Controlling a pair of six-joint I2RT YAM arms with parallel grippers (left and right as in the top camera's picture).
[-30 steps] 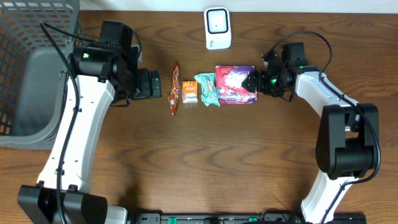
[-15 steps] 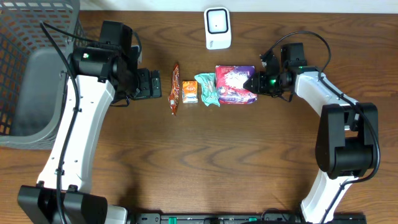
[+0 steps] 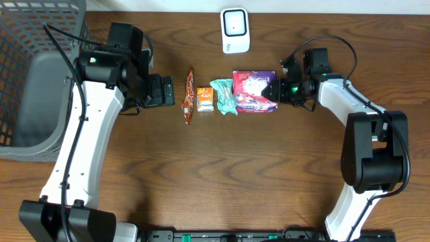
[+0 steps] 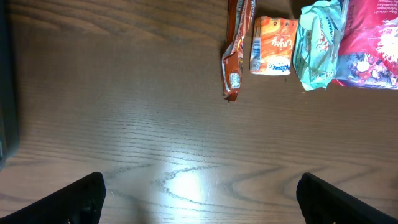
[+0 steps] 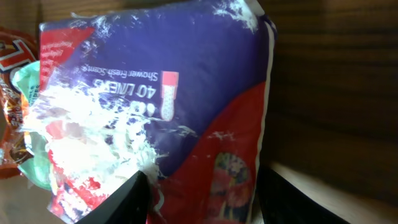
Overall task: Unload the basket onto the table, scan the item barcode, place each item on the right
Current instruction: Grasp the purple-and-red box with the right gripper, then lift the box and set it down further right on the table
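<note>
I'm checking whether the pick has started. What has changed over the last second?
The right gripper edged in onto the nearest end of the purple liner pack, and its fingers now straddle that end; whether they grip it isn't clear. The pack has not shifted. The left gripper stays open, and the three smaller packets and the scanner are unchanged.

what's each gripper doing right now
left gripper: open, holding nothing
right gripper: straddling the purple pack, grip cannot be told
</note>
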